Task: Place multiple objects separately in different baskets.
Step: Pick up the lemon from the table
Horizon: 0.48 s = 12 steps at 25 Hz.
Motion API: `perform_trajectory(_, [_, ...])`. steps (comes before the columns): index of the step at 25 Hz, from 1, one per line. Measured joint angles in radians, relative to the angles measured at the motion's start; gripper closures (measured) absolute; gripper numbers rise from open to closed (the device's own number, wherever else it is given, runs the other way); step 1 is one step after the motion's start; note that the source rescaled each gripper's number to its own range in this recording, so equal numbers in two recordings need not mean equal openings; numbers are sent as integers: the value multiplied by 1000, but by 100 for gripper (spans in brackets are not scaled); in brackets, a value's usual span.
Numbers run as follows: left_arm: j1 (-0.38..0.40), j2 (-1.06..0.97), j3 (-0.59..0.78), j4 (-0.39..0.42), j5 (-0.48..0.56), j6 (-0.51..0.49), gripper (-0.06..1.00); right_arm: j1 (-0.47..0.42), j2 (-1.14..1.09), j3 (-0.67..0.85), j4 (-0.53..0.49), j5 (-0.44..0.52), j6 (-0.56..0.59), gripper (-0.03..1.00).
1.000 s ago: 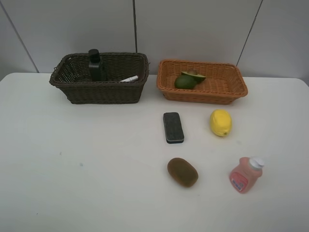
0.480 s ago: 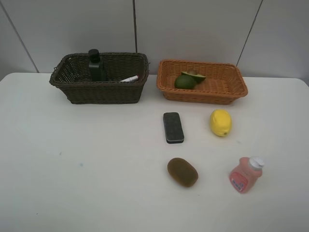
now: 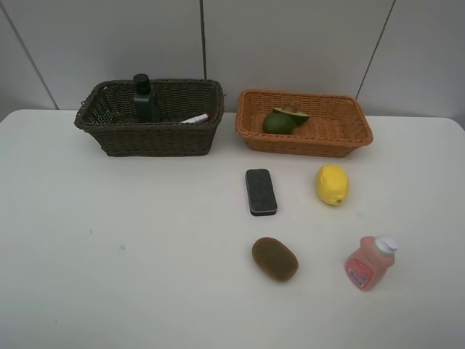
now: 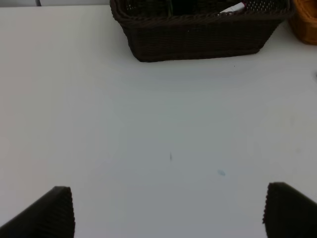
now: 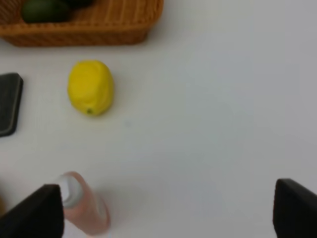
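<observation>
both my claws hung wide open with nothing in them. the left claw (image 4: pixel 171 212) looked down on bare table (image 3: pixel 109 240), well apart from the dark basket (image 4: pixel 198 39). the right claw (image 5: pixel 166 212) was high above the table, well away from the pink bottle (image 5: pixel 84 208), though one finger lined up with its white cap in the wrist view. neither claw showed in the high view.

the dark basket held the pump bottle (image 3: pixel 144 100), upright at the back, and the marker (image 3: pixel 195 118) near its right end. the tan basket (image 3: pixel 305 142) held the avocado (image 3: pixel 276 124) and the half avocado (image 3: pixel 293 113), which were touching. i read that as fruit to tan and the rest to dark.

four things lay loose and well apart. the eraser (image 3: pixel 261 192) and lemon (image 3: pixel 332 184) were nearer the baskets. the kiwi (image 3: pixel 275 259) and the pink bottle were nearer me.

i judged the lemon the right claw's fair next pick, being close to the tan basket. to do it well i would centre the jaws over its middle. i would close across the short width, not the pointed ends, since a round fruit could slip out. i would lift clear of the tan rim before crossing, then let go over the bare right part, away from the avocados.

the eraser suited the left claw. it was flat and low, so the fingers would have to come right down to the table and pinch its long sides.
</observation>
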<state>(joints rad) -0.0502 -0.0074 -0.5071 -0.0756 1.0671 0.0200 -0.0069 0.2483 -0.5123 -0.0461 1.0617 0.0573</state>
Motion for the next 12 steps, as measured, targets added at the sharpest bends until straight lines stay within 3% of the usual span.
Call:
perform_trajectory(4, [0, 0, 0, 0, -1, 0, -6, 0, 279, -27, -55, -37, 40, -3])
perform_trajectory(12, [0, 0, 0, 0, -1, 0, -6, 0, 859, -159, -62, -174, 35, -3])
